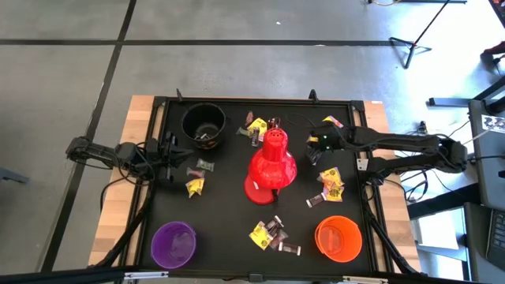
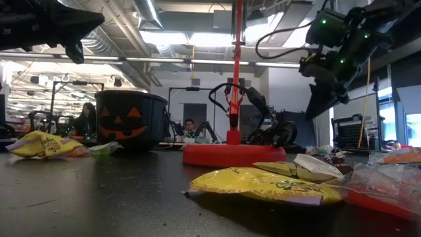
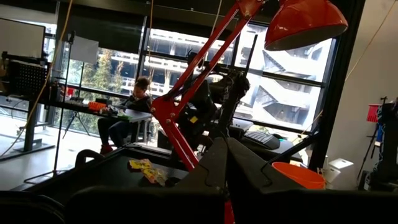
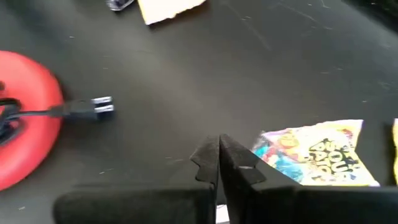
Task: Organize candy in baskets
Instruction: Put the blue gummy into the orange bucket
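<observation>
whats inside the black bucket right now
From above, the round black plastic bucket holds at least one small wrapped candy near its bottom. Its dark interior hides any more; the low view shows only its outer wall.

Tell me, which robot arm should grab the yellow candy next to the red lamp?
Probably the right. Its gripper hangs with jaws shut above the yellow candy lying right of the lamp. The left gripper waits at the table's left edge, farther off.

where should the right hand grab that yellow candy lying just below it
Take the yellow candy across its narrow width, coming straight down from above. It lies flat on the black table with bare surface around it, so fingers can straddle its long edges. The right hand is shut above the table beside it and must open first.
</observation>
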